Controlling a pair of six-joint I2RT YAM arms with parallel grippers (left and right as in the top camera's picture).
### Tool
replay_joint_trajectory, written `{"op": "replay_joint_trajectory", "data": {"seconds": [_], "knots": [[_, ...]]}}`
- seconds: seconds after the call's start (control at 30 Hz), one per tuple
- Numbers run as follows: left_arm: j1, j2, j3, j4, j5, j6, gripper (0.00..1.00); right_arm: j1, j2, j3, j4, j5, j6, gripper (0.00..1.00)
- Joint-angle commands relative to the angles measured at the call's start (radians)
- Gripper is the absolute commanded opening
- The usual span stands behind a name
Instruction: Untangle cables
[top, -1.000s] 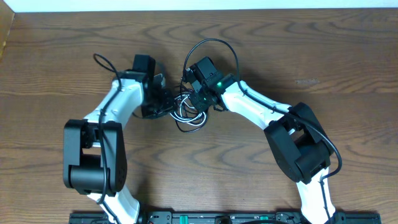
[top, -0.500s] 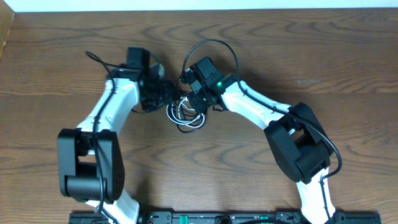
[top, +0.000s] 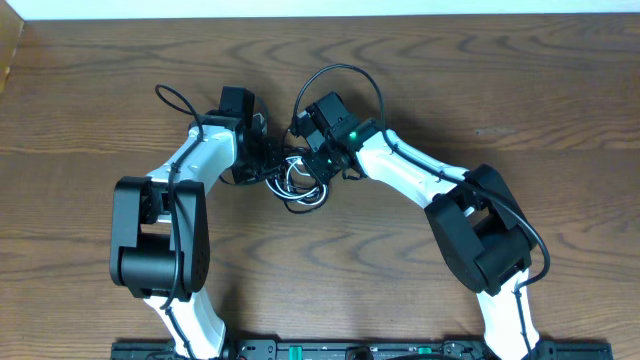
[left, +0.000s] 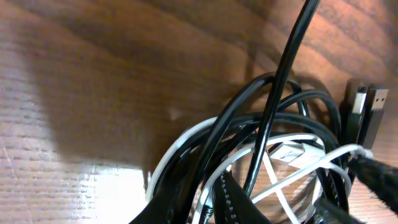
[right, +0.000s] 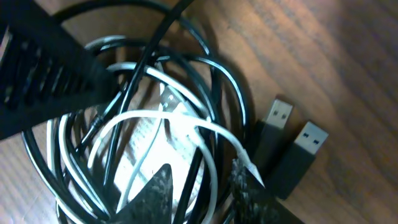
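Lying coiled on the desk (top: 520, 90), the black cable (left: 277, 87) and white cable (right: 155, 117) were looped through each other. They looked light, limp and springy, best taken near the two plugs (right: 292, 146). The left fingers (left: 233, 199) and right fingers (right: 155, 196) sat among the loops; whether either pinched a strand, I could not tell. No container showed.

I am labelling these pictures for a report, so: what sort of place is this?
Probably a robot test bench in a lab: two arms standing on a rail, a wood-grain table, and tangled cables laid out between them.
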Motion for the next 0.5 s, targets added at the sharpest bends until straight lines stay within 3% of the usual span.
{"op": "replay_joint_trajectory", "data": {"seconds": [0.0,0.47], "knots": [[0.001,0.047,-0.011,0.018,-0.039,-0.006,0.19,0.000,-0.032,0.005,-0.010,-0.056,-0.013,0.27],[0.001,0.047,-0.011,0.055,-0.034,0.006,0.19,0.000,-0.038,0.004,0.067,-0.113,-0.155,0.20]]}}
